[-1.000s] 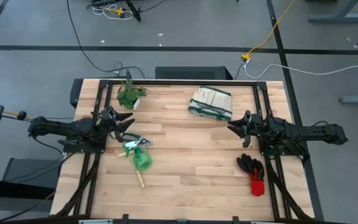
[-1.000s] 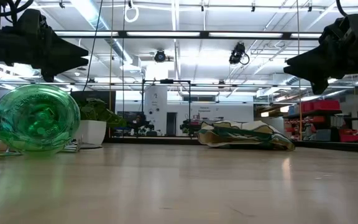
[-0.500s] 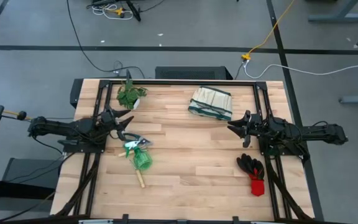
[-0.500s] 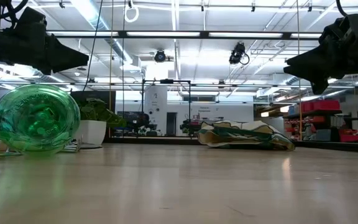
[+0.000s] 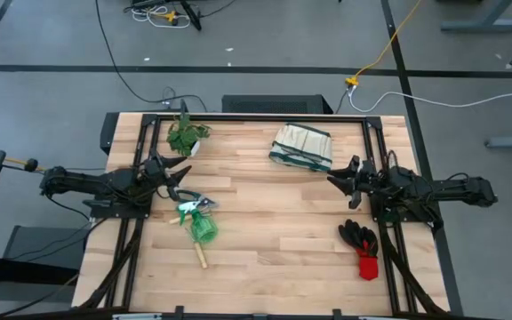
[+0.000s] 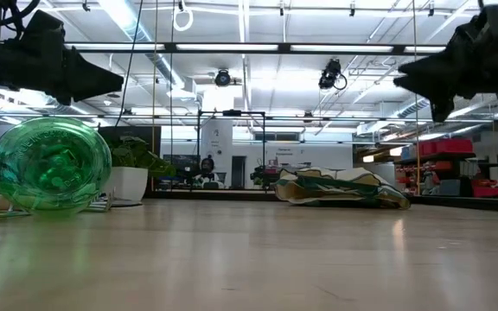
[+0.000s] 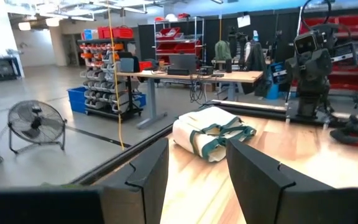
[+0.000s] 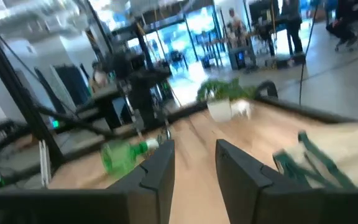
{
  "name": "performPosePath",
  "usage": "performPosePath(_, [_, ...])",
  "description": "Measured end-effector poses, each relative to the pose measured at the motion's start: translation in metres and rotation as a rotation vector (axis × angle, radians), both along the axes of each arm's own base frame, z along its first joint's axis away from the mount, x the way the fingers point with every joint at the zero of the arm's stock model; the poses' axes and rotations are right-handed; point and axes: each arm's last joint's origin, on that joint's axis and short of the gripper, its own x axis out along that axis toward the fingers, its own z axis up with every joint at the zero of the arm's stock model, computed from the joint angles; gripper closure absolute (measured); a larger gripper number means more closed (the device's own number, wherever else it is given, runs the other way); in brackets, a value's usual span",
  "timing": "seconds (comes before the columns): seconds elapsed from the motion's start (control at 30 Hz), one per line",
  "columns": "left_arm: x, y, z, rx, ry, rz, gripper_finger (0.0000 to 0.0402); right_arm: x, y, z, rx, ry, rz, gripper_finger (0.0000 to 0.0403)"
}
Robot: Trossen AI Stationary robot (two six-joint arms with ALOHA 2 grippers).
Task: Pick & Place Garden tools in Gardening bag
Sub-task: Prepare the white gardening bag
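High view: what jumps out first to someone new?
The cream gardening bag lying at the table's far edge, between both arms. Then the green cluster near the left gripper: pruning shears and a rounded bright green item. Black-and-red gloves lie near the right gripper; both grippers are open and empty.

A light wooden table (image 5: 265,231) is sitting on a grey floor, with a small leafy potted plant (image 5: 186,137) standing upright in its white pot near the table's far left corner. A yellow cable (image 5: 396,37) and black cables (image 5: 118,67) are lying across the floor beyond the table. In the left wrist view, a floor fan (image 7: 36,126) is standing on the floor, beside a blue bin (image 7: 82,99) and racks of small bins, and a desk (image 7: 190,79) carrying equipment is standing farther back.
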Motion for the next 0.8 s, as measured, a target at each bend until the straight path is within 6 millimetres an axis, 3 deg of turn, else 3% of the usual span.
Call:
performPosePath(0.17, [0.0,0.0,0.0,-0.021,-0.019,-0.007,0.0234,-0.005,-0.007,0.014,-0.035,-0.124,-0.266,0.0284])
performPosePath(0.33, [0.0,-0.001,0.001,-0.022,-0.027,-0.039,0.0234,-0.002,-0.006,0.021,-0.012,-0.193,-0.218,0.0284])
performPosePath(0.53, [0.0,-0.001,0.001,-0.019,-0.026,-0.04,0.0234,0.019,-0.009,0.022,-0.031,0.012,-0.321,0.0284])
performPosePath(0.8, [0.0,-0.001,0.001,-0.019,-0.027,-0.036,0.0234,0.064,-0.014,0.044,-0.193,0.313,-0.405,0.0284])
